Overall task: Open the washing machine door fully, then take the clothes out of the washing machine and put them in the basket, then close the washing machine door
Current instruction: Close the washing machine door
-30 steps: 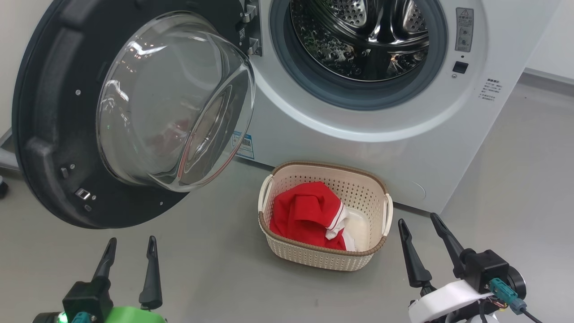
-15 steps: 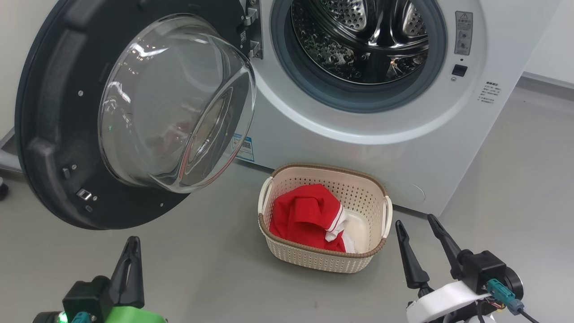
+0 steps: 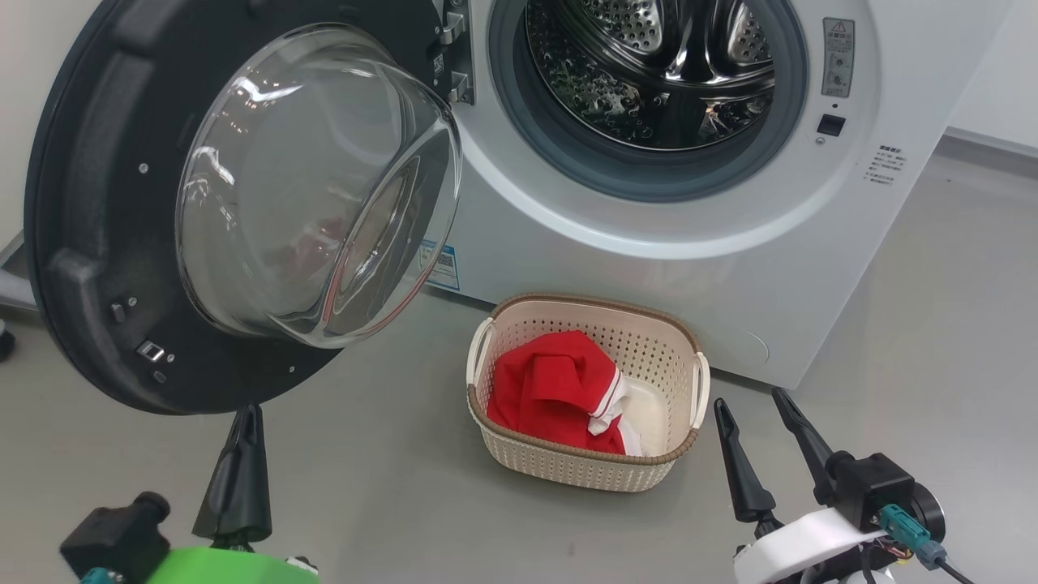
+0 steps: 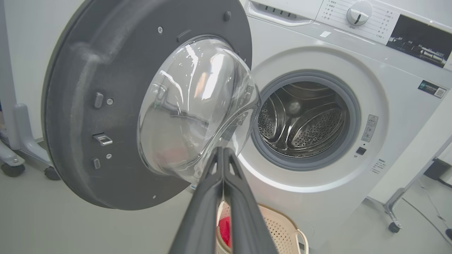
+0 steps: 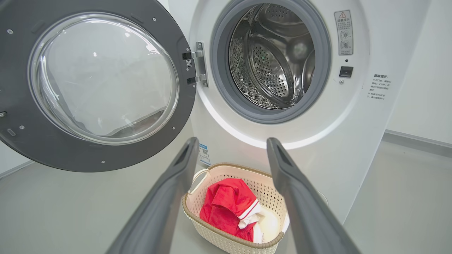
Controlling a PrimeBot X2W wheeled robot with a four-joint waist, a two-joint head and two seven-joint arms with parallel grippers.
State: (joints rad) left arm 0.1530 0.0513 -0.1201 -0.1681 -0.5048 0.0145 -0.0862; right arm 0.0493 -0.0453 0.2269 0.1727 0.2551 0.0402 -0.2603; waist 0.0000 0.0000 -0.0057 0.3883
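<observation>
The washing machine door [image 3: 89, 243] [image 4: 88, 106] [image 5: 21, 127] hangs wide open to the left, its clear glass bowl [image 3: 316, 186] bulging outward. The white washing machine [image 3: 697, 268] [image 5: 346, 148] shows a bare steel drum [image 3: 649, 65] [image 4: 300, 123] [image 5: 275, 60]. On the floor in front stands the cream basket [image 3: 592, 470] [image 5: 226, 240] with the red clothes [image 3: 551, 385] [image 5: 226, 208] inside. My left gripper [image 3: 247, 418] [image 4: 223, 151] is shut on nothing, its tip just below the door's lower rim. My right gripper [image 3: 750, 401] [image 5: 231, 143] stands open beside the basket's right handle.
Grey floor [image 3: 389, 470] spreads in front of the machine and to the right [image 3: 932, 341]. A wheeled grey stand [image 4: 17, 141] is at the left behind the door, and another castor [image 4: 393, 225] sits right of the machine.
My left gripper has closed from open to shut and has risen a little toward the door's lower edge. The right gripper, basket and door stay as they were.
</observation>
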